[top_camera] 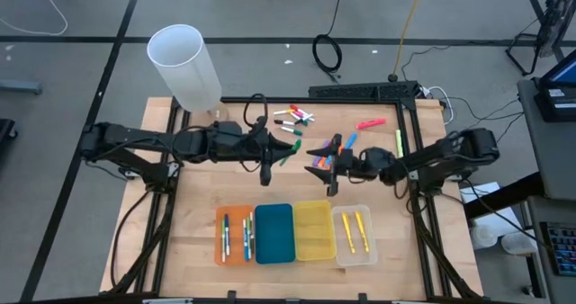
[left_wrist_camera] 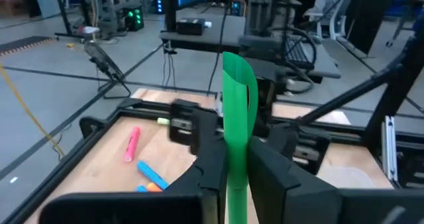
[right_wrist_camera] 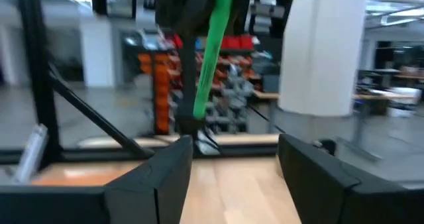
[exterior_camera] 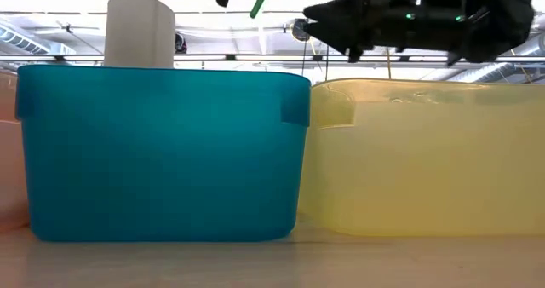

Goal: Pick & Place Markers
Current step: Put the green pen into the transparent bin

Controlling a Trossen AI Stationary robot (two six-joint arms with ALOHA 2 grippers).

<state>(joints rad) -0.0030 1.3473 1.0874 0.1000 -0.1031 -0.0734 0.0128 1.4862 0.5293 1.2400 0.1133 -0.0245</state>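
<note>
Green marker (left_wrist_camera: pixel 236 144) clamped in left gripper (left_wrist_camera: pixel 237 168).

four trays (top_camera: pixel 274 235) sit in a row, one each of orange, blue, yellow and clear, with one white cylinder (top_camera: pixel 184 66) behind, two arms over the table, two yellow markers (top_camera: pixel 354 231) in the clear tray and one green marker (top_camera: pixel 289 154) held aloft.

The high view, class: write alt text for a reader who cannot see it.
Seen from above, the left gripper holds a green marker over a wooden table, facing the open, empty right gripper. More markers lie scattered at the far side. At the near edge sit an orange tray, blue tray, yellow tray and clear tray.
</note>
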